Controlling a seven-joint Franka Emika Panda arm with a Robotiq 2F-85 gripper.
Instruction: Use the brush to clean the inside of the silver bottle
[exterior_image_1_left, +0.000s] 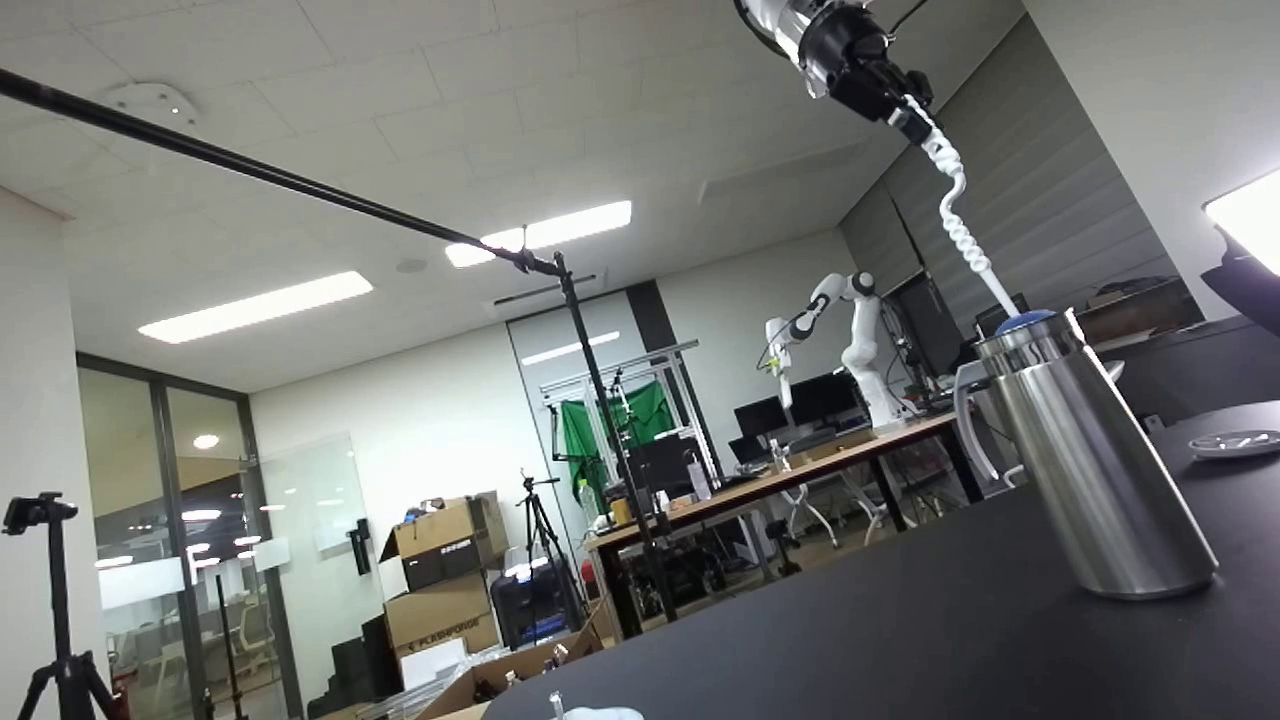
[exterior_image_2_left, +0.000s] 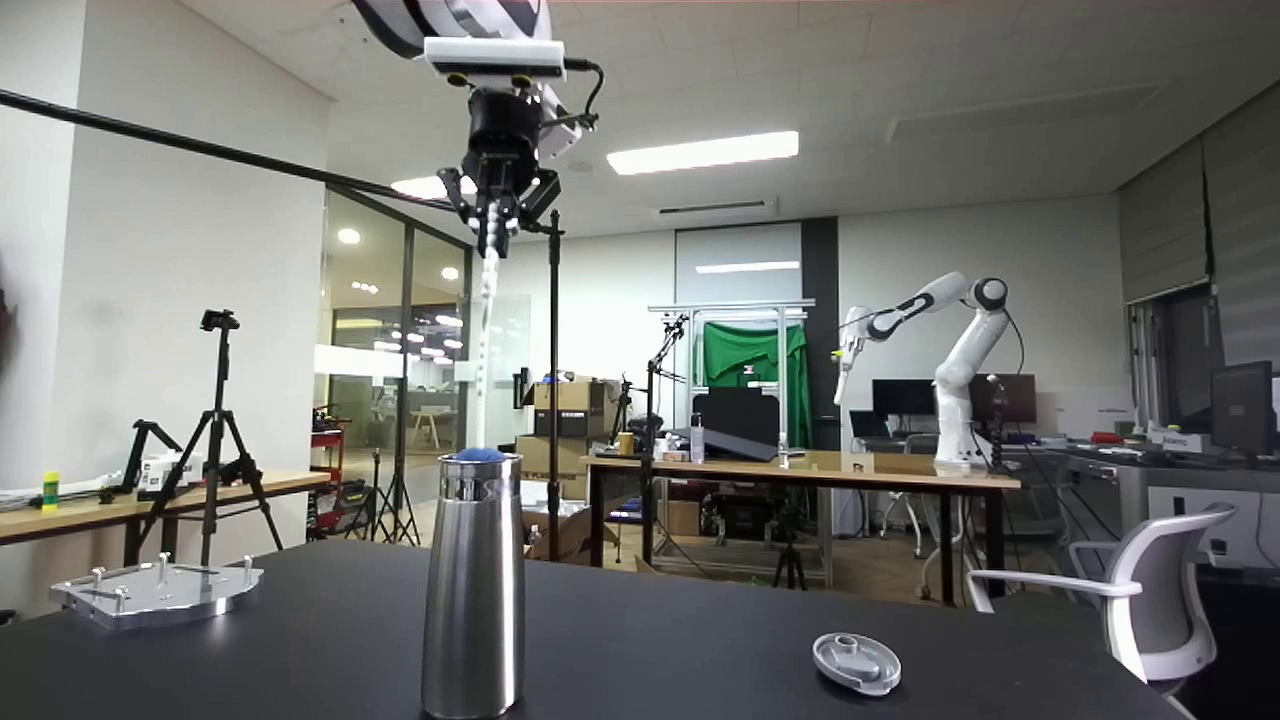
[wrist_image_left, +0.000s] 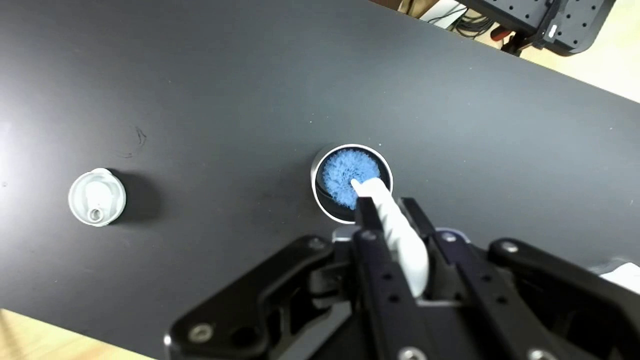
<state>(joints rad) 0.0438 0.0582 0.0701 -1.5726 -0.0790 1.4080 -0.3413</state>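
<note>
The silver bottle stands upright on the dark table; it also shows in an exterior view and from above in the wrist view, where its rim shows. The brush has a long, wavy white handle, also seen in an exterior view and the wrist view. Its blue bristle head sits in the bottle's mouth, its top about level with the rim. The gripper, high above the bottle, is shut on the upper handle; it shows too in an exterior view and the wrist view.
A grey-white lid lies on the table, also seen in the wrist view. A metal plate with pegs lies on the table in an exterior view. The bottle's side handle sticks out. A white chair stands beyond the table edge.
</note>
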